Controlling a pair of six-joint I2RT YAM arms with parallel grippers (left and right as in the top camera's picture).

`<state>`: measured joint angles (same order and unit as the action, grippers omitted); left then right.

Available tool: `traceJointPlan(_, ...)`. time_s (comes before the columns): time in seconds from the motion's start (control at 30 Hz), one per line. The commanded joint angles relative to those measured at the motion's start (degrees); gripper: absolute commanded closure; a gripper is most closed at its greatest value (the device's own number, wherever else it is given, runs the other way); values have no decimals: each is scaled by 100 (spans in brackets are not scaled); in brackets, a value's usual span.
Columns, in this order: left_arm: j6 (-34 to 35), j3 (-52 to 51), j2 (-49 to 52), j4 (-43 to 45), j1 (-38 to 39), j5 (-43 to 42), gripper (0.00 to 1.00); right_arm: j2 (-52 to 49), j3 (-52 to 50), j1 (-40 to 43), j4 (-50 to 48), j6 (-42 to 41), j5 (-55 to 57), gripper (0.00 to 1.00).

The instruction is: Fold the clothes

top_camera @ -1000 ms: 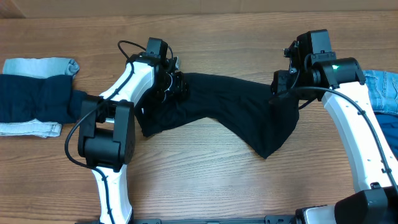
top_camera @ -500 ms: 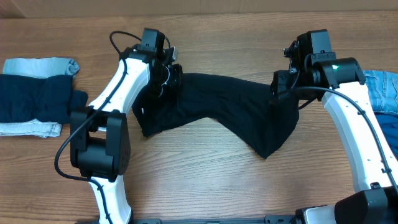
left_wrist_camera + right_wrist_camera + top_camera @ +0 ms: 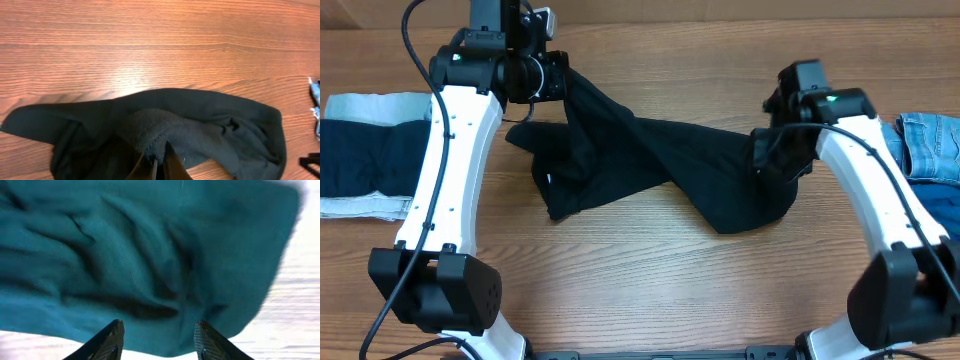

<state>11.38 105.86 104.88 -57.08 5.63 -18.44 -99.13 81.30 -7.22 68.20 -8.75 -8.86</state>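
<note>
At table (image 3: 650,290) rear, left arm (image 3: 445,160) outstretched, end effector (image 3: 156,167) tight on black garment (image 3: 650,165).

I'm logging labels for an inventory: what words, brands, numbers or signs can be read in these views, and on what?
None can be read in any view.
No print, tag or number shows on the black garment, the folded pile or the denim.
</note>
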Motion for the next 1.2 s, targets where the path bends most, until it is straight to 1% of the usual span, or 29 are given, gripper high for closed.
traceJointPlan(0.0,-264,96,-155,76,0,146,96,11,-531,-98,-367,905,-1263,49)
traceJointPlan(0.03,-264,96,-155,81,0,149,96,11,-555,-168,-339,1058,-1316,48)
traceJointPlan(0.1,-291,96,-155,138,0,151,96,175,-555,-608,-304,1316,-1266,48)
traceJointPlan(0.13,-289,96,-155,164,0,151,96,269,-555,-833,-304,1329,-1163,48)
traceJointPlan(0.17,-282,96,-155,186,0,201,96,415,-555,-1290,-302,1279,-767,48)
traceJointPlan(0.27,-282,96,-155,232,0,214,96,483,-564,-2221,-326,654,527,38)
traceJointPlan(0.3,-282,96,-155,254,0,212,96,479,-614,-2472,-420,402,929,37)
traceJointPlan(0.33,-282,96,-155,282,0,210,96,479,-686,-2726,-544,13,1467,34)
traceJointPlan(0.37,-282,96,-155,286,0,205,96,479,-756,-2848,-638,-295,1847,32)
traceJointPlan(0.43,-282,96,-155,284,0,188,95,476,-911,-2935,-772,-776,2225,31)
traceJointPlan(0.53,-284,96,-155,286,2,90,95,476,-1390,-2924,-1364,-1071,2435,31)
traceJointPlan(0.6,-284,96,-155,280,2,20,95,476,-1757,-2935,-1727,-1294,2623,35)
traceJointPlan(0.77,-284,96,-155,267,2,-74,95,476,-2061,-3001,-1941,-1683,3491,35)
traceJointPlan(0.87,-286,96,-155,223,4,-72,95,476,-2203,-3038,-2138,-1731,3486,35)
traceJointPlan(1.07,-284,96,-155,221,7,-70,95,476,-2205,-3108,-2026,-2120,3689,37)
traceJointPlan(1.1,-284,96,-155,221,7,-72,95,476,-2210,-3108,-1926,-2232,3692,39)
traceJointPlan(1.17,-284,96,-155,225,7,-70,95,476,-2210,-3106,-1838,-2323,3696,51)
